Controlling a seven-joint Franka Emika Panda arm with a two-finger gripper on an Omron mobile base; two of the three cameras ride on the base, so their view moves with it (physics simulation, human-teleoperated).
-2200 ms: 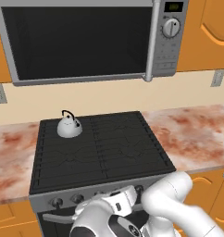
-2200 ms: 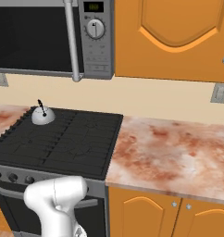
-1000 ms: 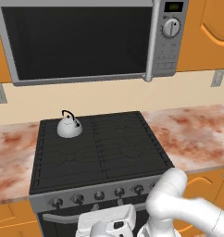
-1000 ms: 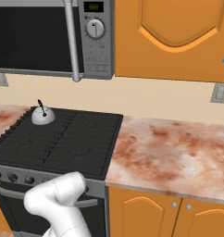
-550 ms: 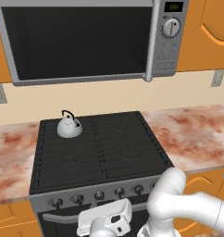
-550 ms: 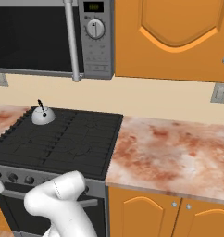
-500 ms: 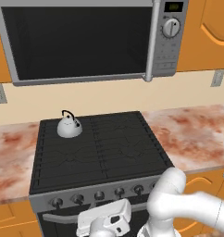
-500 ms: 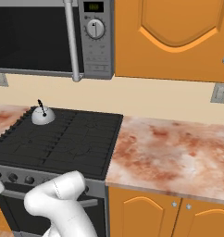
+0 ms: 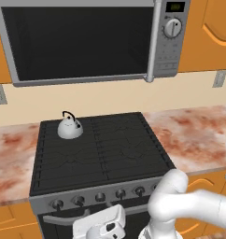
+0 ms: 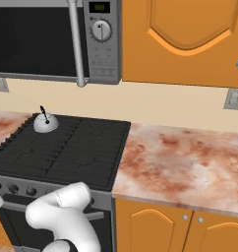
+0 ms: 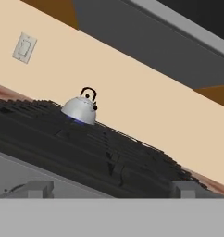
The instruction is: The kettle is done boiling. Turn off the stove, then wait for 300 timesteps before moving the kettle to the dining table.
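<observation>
Gripper (image 9: 103,228) stands spread wide and empty, low before the stove (image 9: 98,151); I judge its knob row (image 9: 98,197) lies just above and ahead.

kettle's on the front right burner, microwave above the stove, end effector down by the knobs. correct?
Not quite. The kettle sits on the back left burner of the stove, near the wall, as the left base view shows. The rest holds: the microwave hangs above the stove, and the end effector is low in front of the knobs.
</observation>
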